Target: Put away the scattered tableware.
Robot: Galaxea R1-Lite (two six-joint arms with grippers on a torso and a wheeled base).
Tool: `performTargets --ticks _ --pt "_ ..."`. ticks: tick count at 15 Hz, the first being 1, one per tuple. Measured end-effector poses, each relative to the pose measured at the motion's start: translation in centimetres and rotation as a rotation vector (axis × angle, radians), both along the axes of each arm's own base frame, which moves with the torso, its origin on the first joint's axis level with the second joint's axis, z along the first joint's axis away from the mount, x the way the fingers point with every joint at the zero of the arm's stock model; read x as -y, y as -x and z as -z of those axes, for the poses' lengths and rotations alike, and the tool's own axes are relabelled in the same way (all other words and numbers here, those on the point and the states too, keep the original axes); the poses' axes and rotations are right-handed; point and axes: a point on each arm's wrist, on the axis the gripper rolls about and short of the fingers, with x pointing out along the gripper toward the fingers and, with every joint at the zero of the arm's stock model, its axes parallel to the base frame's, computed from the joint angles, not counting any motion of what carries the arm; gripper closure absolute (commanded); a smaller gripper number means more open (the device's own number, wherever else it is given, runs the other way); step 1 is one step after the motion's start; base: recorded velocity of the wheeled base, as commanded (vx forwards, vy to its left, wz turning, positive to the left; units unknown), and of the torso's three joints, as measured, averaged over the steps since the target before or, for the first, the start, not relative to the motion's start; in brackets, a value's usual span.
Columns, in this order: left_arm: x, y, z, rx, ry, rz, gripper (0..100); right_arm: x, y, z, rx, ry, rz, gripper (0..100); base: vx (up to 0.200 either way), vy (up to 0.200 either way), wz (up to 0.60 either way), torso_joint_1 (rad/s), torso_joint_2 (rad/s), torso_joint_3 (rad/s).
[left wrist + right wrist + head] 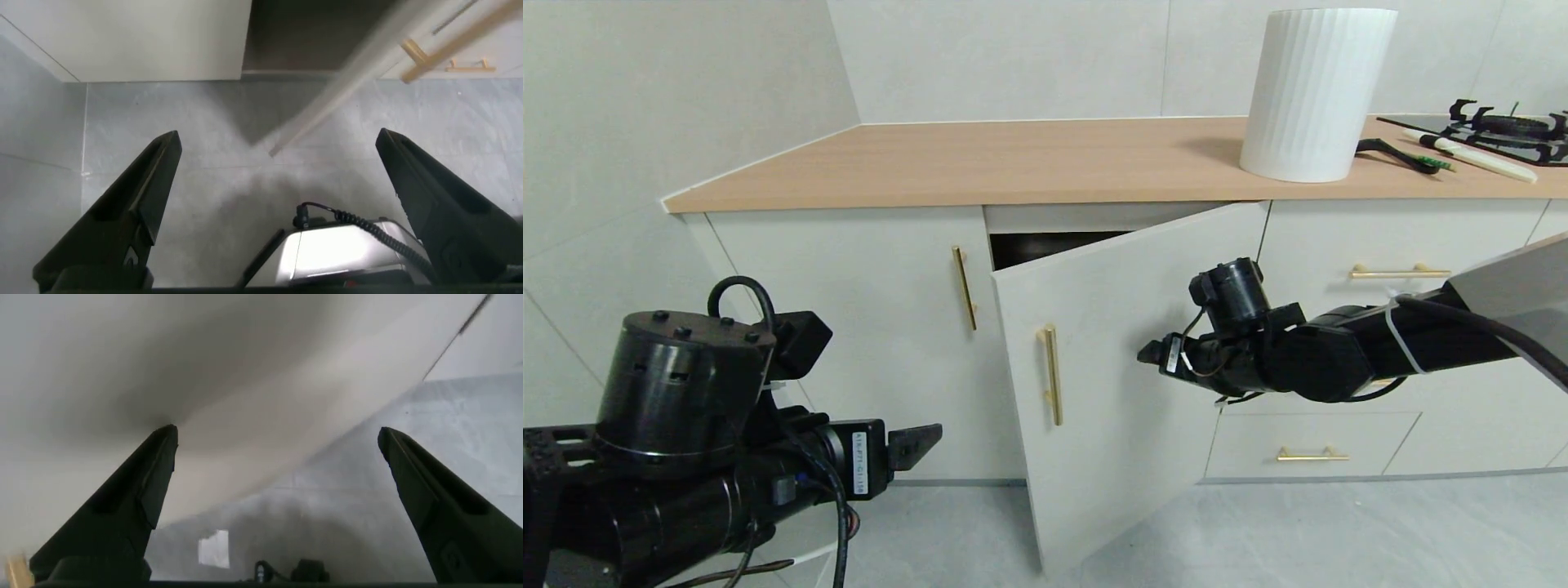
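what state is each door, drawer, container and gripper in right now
middle cupboard door, swung partly open
left cupboard door, shut
top drawer, shut
bottom drawer, shut
white container, upright on the counter
left gripper, open, empty
right gripper, open, empty, close to the middle cupboard door

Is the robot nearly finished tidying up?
Not nearly. Done: the cabinet door stands partly open. In hand: nothing; the right hand sits open by that door, the left hand open too. Left: the utensils lie on the counter.
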Motion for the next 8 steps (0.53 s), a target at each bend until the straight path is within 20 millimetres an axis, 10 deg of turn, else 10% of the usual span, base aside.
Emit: performTargets --ticks 8 --pt "0.0 -0.1 0.1 -0.004 -0.003 -0.001 0 -1.0 -2.3 -1.4 0.090 -0.235 0.113 0 0.000 0.000 0.00 0.000 0.00 0.000"
